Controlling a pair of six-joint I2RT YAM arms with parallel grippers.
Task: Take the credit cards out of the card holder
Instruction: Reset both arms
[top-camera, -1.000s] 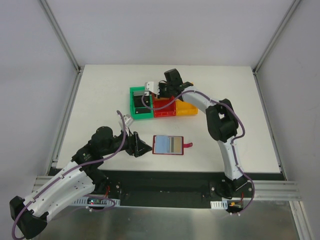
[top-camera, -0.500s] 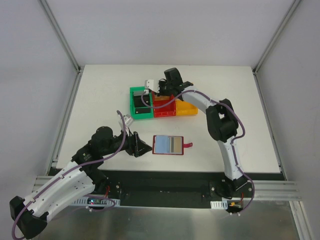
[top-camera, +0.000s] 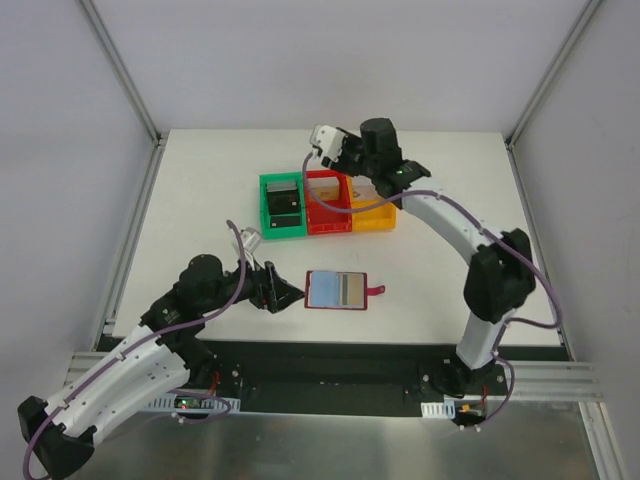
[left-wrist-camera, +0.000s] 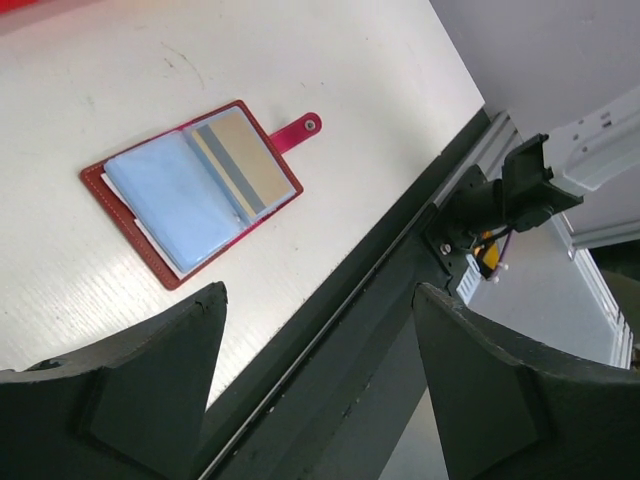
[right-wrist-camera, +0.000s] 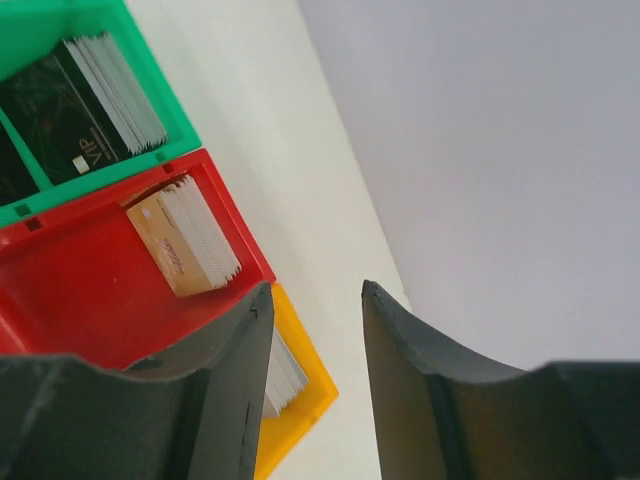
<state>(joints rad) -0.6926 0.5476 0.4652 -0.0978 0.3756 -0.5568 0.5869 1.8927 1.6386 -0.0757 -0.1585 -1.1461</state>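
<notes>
Card holder (top-camera: 340, 290) lies open, flat on white table (top-camera: 200, 190) near front edge, snap tab pointing right in top view; 1 holder, 2 credit cards (left-wrist-camera: 170, 195) showing in its pockets: 1 pale blue, 1 tan-olive; left gripper (left-wrist-camera: 318, 310) just left of it, jaws wide, empty, not touching; right gripper (right-wrist-camera: 315, 300) over 3 bins (top-camera: 330, 229) (green, red, yellow) at rear, jaws narrowly apart, nothing btwn; each bin holds 1 card stack.
</notes>
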